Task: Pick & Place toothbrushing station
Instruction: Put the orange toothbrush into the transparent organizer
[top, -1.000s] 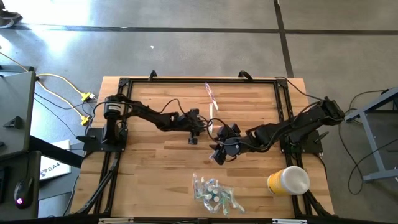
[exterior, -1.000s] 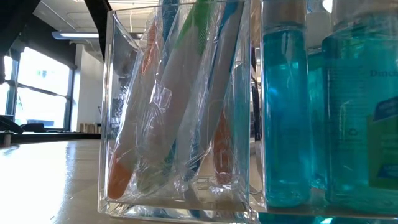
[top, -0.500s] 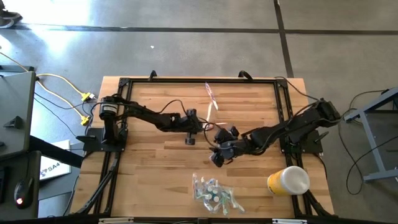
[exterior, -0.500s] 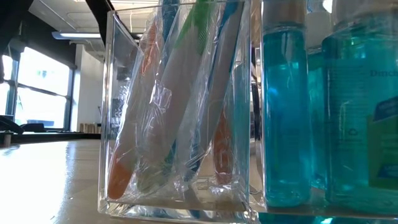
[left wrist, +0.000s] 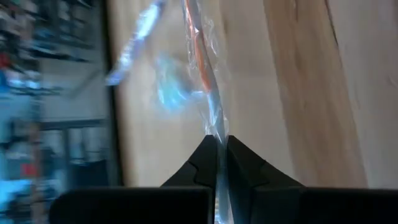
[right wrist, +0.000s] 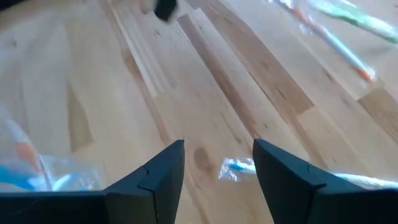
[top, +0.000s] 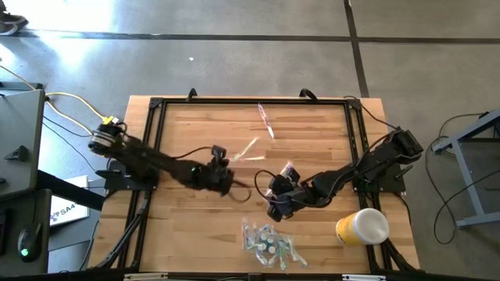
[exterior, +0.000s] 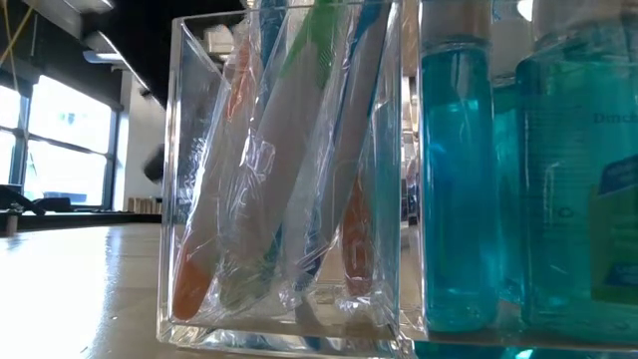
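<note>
The wrapped toothbrush (left wrist: 208, 93) is now pinched in the left gripper (top: 221, 173), whose jaws have just snapped shut on it and lifted it. The right gripper (top: 280, 197) waits close by, jaws open and empty. The table (top: 187, 234) has bare wood around them.

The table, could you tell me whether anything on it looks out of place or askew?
Yes: wrapped toothbrushes lie loose on the table instead of in the clear holder. One sits askew near the far edge, and the clear holder stands at the near edge. The left end effector is shut on another wrapper.
</note>
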Motion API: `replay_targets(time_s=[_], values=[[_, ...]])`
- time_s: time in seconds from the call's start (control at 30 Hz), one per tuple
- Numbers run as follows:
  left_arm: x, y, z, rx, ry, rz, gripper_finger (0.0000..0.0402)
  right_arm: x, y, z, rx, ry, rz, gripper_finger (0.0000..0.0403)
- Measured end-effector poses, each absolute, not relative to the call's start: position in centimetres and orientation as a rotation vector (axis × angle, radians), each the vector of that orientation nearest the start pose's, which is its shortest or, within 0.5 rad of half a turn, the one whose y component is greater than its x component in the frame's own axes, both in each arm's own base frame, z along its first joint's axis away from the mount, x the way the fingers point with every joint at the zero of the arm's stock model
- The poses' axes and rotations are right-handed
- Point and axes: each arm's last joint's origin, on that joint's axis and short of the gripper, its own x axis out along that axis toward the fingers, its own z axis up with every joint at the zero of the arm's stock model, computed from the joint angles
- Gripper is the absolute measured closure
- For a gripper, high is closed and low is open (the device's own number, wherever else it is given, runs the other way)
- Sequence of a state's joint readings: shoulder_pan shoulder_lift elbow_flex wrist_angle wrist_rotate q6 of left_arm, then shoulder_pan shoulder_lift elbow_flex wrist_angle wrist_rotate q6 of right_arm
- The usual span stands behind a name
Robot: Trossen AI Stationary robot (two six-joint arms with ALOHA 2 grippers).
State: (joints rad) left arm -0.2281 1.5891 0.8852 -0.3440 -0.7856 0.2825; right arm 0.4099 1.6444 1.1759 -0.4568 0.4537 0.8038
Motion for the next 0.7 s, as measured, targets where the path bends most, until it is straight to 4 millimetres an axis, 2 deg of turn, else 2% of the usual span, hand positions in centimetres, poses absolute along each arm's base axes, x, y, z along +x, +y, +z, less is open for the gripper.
replay_targets(time_s=[0.17, 0.27, 0.43, 0.53, 0.7], values=[[26.6, -9.0, 20.5, 1.041, 0.906, 0.334, 0.0396, 31.6, 13.2, 23.6, 0.34, 0.733, -0.36, 0.022], [25.6, -11.5, 21.1, 1.301, 0.863, 0.269, 0.0396, 31.6, 13.2, 23.9, 0.343, 0.718, -0.35, 0.022], [24.8, -14.5, 21.5, 1.707, 0.823, 0.146, 0.0396, 31.5, 12.2, 25.2, 0.337, 0.685, -0.333, 0.022], [25.0, -15.4, 22.3, 1.796, 0.773, 0.177, 0.0396, 31.9, 11.7, 26.5, 0.331, 0.622, -0.269, 0.022], [25.7, -15.7, 23.7, 1.798, 0.744, 0.211, 0.0396, 33.3, 10.7, 27.9, 0.296, 0.527, -0.093, 0.022]])
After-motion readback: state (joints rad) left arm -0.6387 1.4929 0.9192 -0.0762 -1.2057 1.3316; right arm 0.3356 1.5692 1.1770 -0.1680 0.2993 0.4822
